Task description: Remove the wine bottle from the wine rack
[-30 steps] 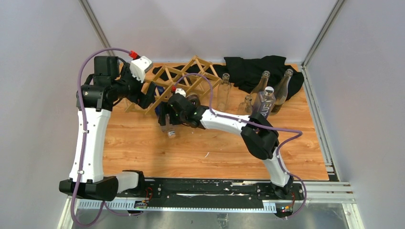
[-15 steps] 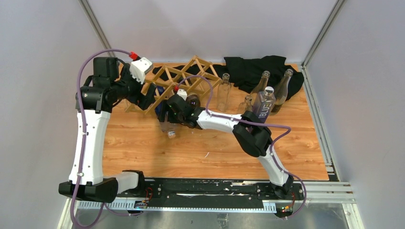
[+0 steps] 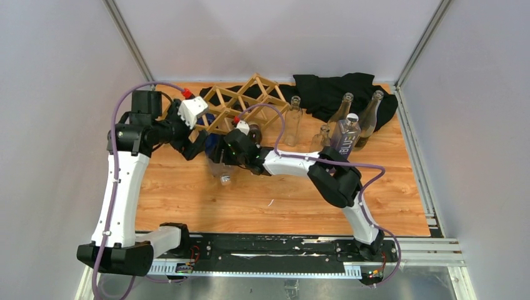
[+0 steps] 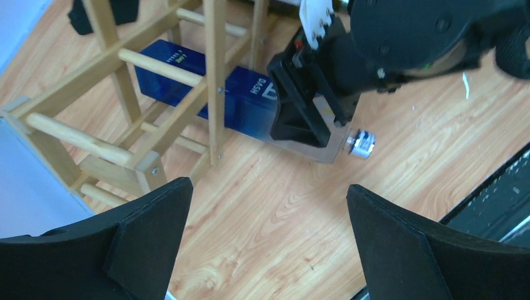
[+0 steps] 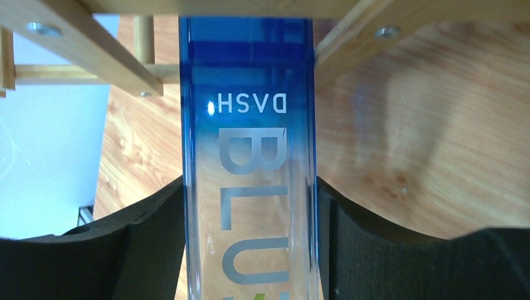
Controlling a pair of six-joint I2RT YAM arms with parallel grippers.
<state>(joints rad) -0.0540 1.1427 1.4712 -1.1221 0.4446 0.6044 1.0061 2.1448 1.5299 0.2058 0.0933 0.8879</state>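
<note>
The wine bottle [image 5: 250, 156], blue fading to clear glass with "DASH BLU" lettering, lies in a low cell of the light wooden wine rack [image 3: 247, 100]. Its clear neck [image 3: 222, 174] and silver cap [image 4: 360, 144] stick out toward the table's front. My right gripper [image 5: 250, 184] is shut on the bottle's clear upper body, a black finger pressed against each side. In the left wrist view the right gripper [image 4: 306, 112] covers the bottle [image 4: 250, 100] just outside the rack [image 4: 215, 75]. My left gripper [image 4: 267, 186] hangs open over bare table by the rack's left end [image 3: 199, 142], holding nothing.
Several empty glass bottles [image 3: 294, 119] stand right of the rack, among them a clear lettered one [image 3: 345, 134]. A black cloth [image 3: 337, 90] lies bunched at the back right. Grey walls close in the table on three sides.
The right gripper's jaws have closed in onto the bottle and the arm has drawn back slightly from the rack. The left arm has come down a little, nearer the rack's front, still open.
</note>
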